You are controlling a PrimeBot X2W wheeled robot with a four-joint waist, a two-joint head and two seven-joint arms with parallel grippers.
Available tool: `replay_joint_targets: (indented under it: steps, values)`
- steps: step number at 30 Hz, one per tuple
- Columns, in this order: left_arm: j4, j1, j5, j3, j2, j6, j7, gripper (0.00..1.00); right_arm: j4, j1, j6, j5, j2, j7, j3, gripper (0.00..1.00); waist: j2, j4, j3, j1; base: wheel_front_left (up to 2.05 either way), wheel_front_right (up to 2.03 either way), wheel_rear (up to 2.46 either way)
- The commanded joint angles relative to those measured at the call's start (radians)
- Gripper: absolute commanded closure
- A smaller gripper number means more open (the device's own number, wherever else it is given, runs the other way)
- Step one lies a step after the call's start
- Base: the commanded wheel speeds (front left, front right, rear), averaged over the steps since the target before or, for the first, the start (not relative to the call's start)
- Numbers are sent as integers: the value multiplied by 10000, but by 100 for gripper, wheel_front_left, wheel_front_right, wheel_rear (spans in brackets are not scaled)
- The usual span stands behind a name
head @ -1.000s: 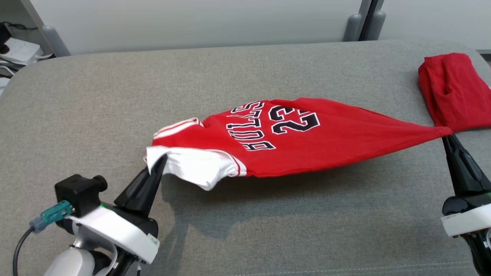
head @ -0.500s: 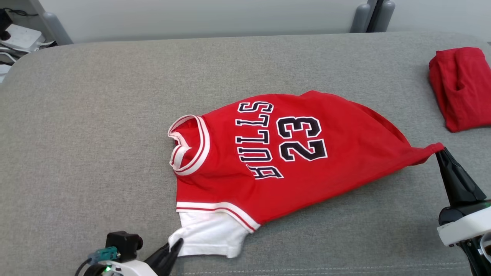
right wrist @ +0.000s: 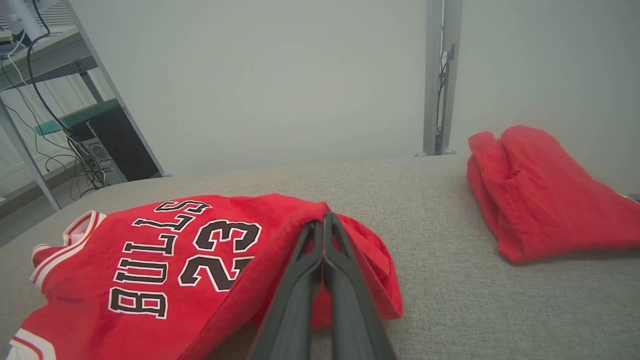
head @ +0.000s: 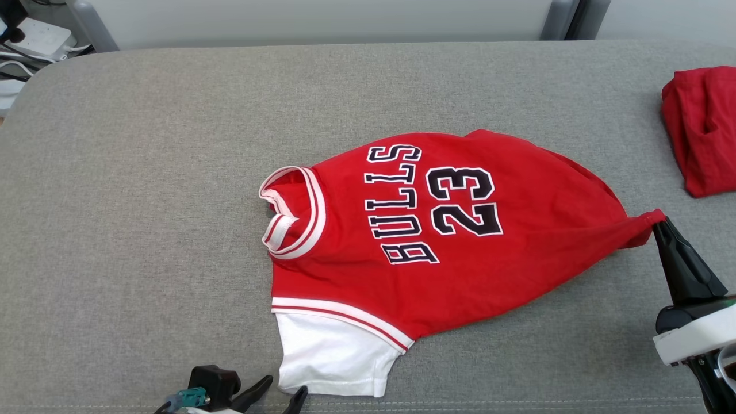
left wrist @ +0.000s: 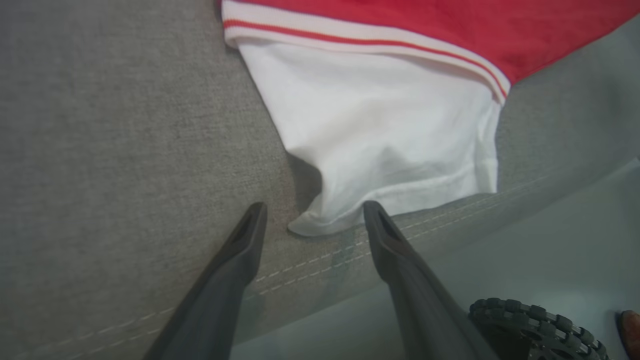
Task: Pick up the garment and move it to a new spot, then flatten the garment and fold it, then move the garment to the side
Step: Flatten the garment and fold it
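At the table's (head: 144,201) near edge, my left gripper (left wrist: 313,206) stands wide apart and holds nothing. The corner of the white sleeve (left wrist: 380,130) lies loose on the table between its fingertips (left wrist: 256,212), just above the edge seam. Below that edge, a dark wheel (left wrist: 530,325) shows over the floor.

Toward the table's right side and a little farther in, my right gripper (head: 659,225) is clenched on the jersey's (head: 431,259) hem corner (head: 641,230). It draws the red cloth into a point, and in the right wrist view the cloth bunches around both closed fingers.

The jersey lies across the table's middle, mostly flat and face up. "BULLS" and "23" run sideways, the striped collar (head: 290,210) points to the table's left, and the sleeve reaches back to the near edge.

At the table's far right sits a folded red cloth (head: 704,132), well apart from the jersey. Beyond the table's far edge stands a pale wall (right wrist: 275,75).
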Motion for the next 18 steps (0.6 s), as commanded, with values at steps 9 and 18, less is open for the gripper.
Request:
replay_joint_targets:
  steps: [9,18]
  values:
    - [217,-597,193,12,77,5,44,100,-216,-224,0,20,-356,-134,128,100,0,-142,12,0,0,0,0]
    - [-1308,-483,-865,677,474,-170,247,100,-323,-159,0,58,-467,-134,-65,100,0,-126,-269,0,0,0,0]
